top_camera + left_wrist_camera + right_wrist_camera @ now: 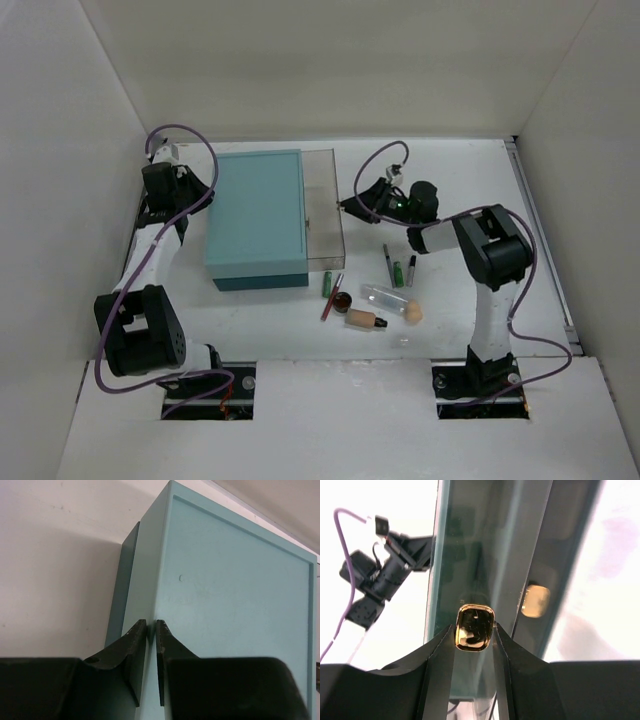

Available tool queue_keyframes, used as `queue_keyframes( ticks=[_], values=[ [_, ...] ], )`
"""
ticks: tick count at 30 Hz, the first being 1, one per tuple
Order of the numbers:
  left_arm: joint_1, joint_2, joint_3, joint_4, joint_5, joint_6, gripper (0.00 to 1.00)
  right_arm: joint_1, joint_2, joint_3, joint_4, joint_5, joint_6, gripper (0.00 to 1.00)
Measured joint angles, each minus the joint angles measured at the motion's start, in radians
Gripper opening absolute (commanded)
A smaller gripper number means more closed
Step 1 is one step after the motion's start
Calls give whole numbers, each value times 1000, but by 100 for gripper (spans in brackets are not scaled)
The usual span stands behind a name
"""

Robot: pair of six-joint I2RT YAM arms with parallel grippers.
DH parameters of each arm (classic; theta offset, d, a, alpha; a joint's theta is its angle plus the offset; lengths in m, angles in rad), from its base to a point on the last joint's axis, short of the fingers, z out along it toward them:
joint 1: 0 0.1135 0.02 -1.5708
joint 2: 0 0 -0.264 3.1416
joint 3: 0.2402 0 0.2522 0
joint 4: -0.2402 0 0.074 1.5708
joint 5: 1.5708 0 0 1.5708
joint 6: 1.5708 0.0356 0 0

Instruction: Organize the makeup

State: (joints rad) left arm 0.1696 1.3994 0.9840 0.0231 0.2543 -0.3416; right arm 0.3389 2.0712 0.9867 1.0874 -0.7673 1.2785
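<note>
Seen from above, at far left, the left gripper [151, 632] has its fingers pinched almost together on nothing, tips against the 9 o'clock side of the one teal box [257, 205]. From the box's 3 o'clock side one clear drawer [325, 215] stands pulled out, seemingly empty. The right gripper [475, 636] is clamped on the drawer's one gold knob [475, 625]. At 5 o'clock from the drawer the makeup lies loose on the table [470, 190]: one green pencil [328, 283], one red pencil [330, 304], one brown pot [343, 300], one beige bottle [365, 321], one clear tube [384, 295], two dark pencils [388, 260], one green tube [397, 272], one peach sponge [412, 313]; nine pieces, none in the drawer. Likely risks: the small glossy knob slipping from the fingers; a harder pull dragging the box or freeing the drawer entirely; the right arm, close by, scattering the pile
</note>
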Motion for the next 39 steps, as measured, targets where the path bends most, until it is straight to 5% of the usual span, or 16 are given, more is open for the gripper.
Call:
queue_keyframes(
  ticks=[11, 14, 20, 25, 33, 39],
  values=[
    [1, 13, 6, 14, 0, -2, 9, -110, -180, -48, -318, 43, -202, 27],
    [0, 13, 6, 14, 0, -1, 9, -111, -240, -48, -433, 86, -274, 61],
    [-3, 12, 9, 11, -6, 0, 10, -110, -439, -58, -664, 227, -434, 100],
    [-22, 5, 13, 0, -46, 13, 12, -63, -679, -127, -884, 424, -571, 100],
    [-33, -10, 13, -24, -78, 26, 12, 188, -1043, -258, -1270, 742, -737, 100],
    [-42, -23, 13, -44, -94, 38, 12, 367, -1125, -265, -1452, 860, -851, 100]
  ],
)
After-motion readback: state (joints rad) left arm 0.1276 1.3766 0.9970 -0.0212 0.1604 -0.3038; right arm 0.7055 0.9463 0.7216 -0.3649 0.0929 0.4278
